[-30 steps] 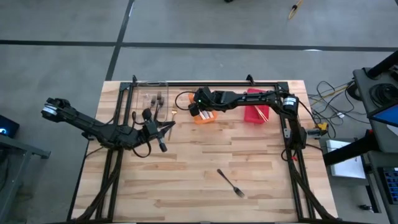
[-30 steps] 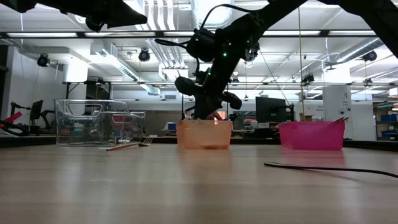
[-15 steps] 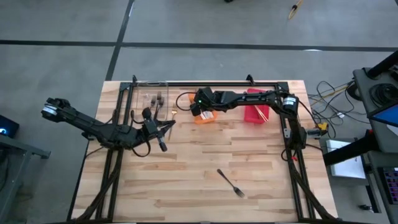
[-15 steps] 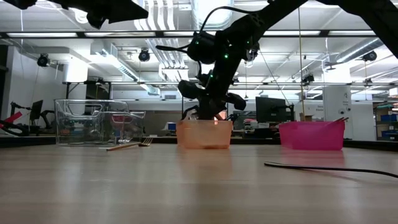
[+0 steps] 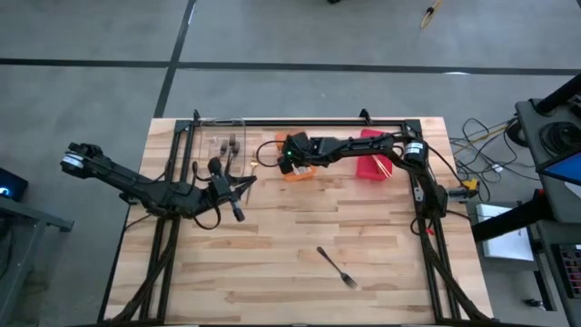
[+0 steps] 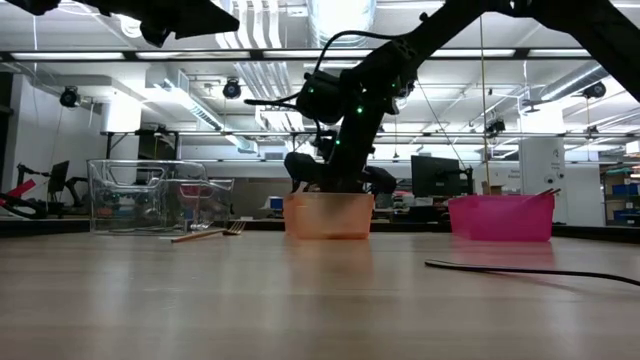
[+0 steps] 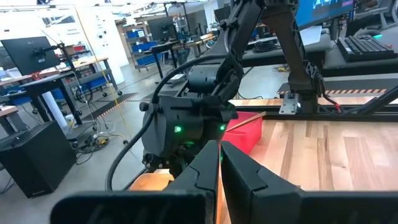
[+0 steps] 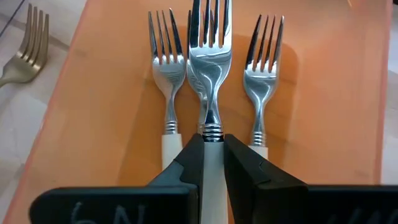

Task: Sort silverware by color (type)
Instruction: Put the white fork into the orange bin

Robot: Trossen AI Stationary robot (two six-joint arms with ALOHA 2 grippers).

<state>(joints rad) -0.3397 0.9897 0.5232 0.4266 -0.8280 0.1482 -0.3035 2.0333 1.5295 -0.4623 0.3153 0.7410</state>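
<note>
Right end effector (image 8: 212, 155) has dropped lower into the orange bin (image 5: 300, 172) than a second ago, now sitting just over its floor; left arm is unchanged. Right wrist view: its fingers (image 8: 190, 158) are clamped on a white-handled silver fork (image 8: 209, 59), tines pointing away from the wrist. Two more white-handled forks lie flat on the bin floor, one on each side: one (image 8: 165, 68) and the other (image 8: 262, 68), both roughly parallel to the held one. A fourth seems partly hidden under the held fork, can't confirm.

Gold fork (image 8: 25, 53) lies on the tabletop (image 5: 300, 236) just outside the orange bin wall; also seen in the low view (image 6: 205, 234) between the clear bin and the orange bin.

Left end effector (image 5: 238, 188) is clenched with nothing in it, hovering over the tabletop near the clear bin (image 5: 222, 143). Dark forks (image 5: 231, 143) lie inside the clear bin. Red bin (image 5: 373, 160) stands beside the orange one, toward the right arm's base, with chopsticks (image 5: 385, 166) sticking out over its rim.

One dark fork (image 5: 337, 266) lies alone on the tabletop, well apart from all bins, toward the front edge.
</note>
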